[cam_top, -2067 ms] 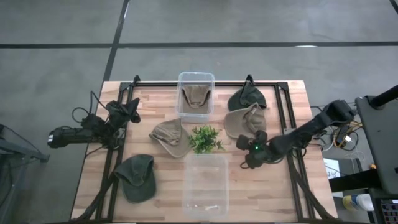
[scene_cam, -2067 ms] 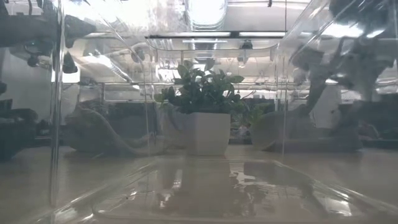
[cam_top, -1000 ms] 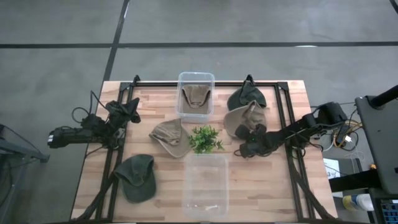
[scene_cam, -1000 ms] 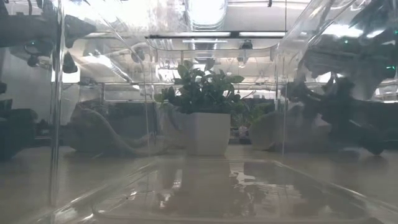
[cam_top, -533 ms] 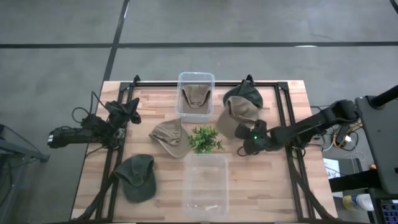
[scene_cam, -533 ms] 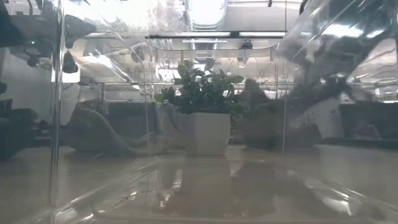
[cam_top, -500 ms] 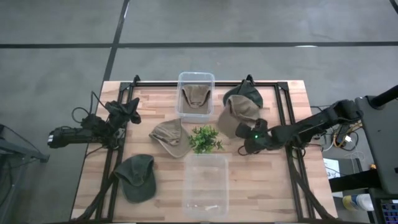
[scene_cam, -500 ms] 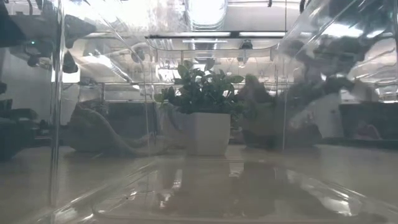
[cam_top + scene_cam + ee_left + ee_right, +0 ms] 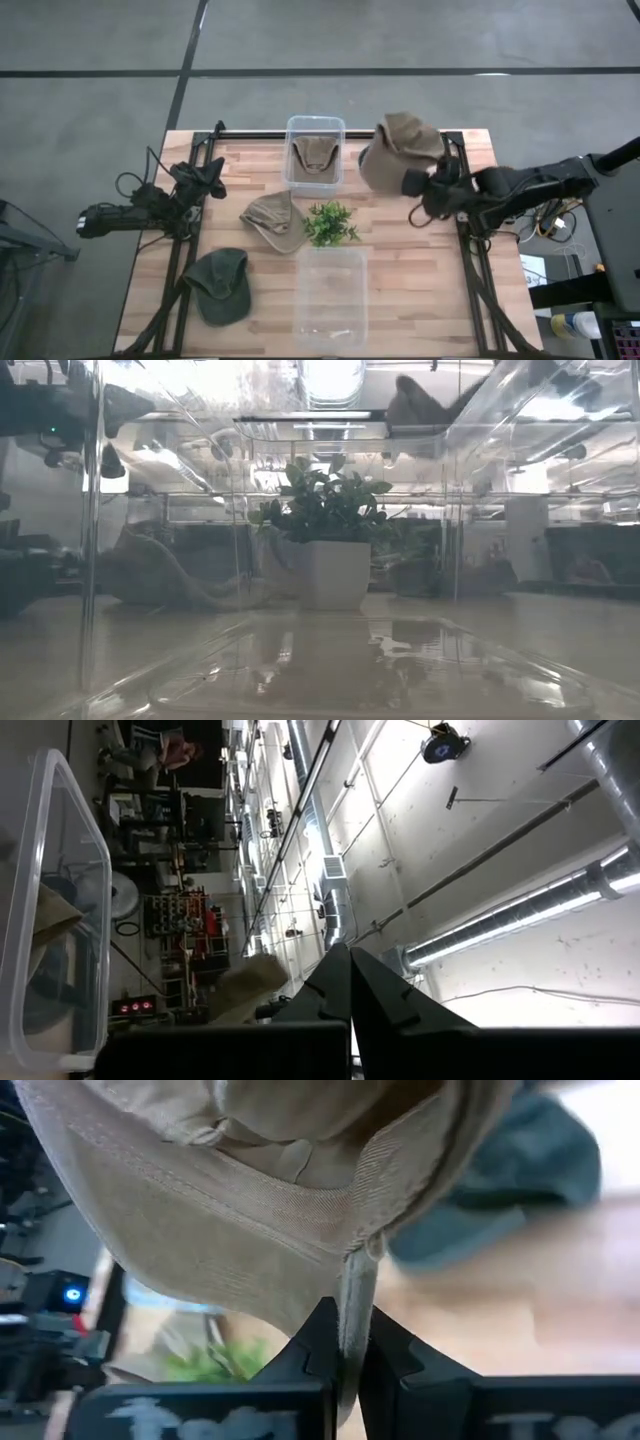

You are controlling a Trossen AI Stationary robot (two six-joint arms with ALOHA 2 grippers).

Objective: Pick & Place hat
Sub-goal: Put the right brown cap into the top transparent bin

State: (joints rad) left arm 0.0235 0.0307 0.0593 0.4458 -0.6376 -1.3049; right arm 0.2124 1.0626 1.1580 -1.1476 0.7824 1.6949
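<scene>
While clamped by right tool [image 9: 413, 183] | tan hat [image 9: 395, 152] hangs above table [image 9: 420, 290]

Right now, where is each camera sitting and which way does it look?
High: above the table, looking down; both arms show.
Low: at table height, looking through a clear bin; the tan hat hangs high.
Left wrist: faces the ceiling past the left gripper.
Right wrist: sees the right gripper pinching the hat.
All four show that hat.

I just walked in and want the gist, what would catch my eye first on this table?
The right gripper holds a tan hat lifted above the table's far right corner, shut on its edge. A small potted plant stands mid-table between two clear bins, the far bin already holding a tan hat. The left gripper waits at the left edge.
</scene>
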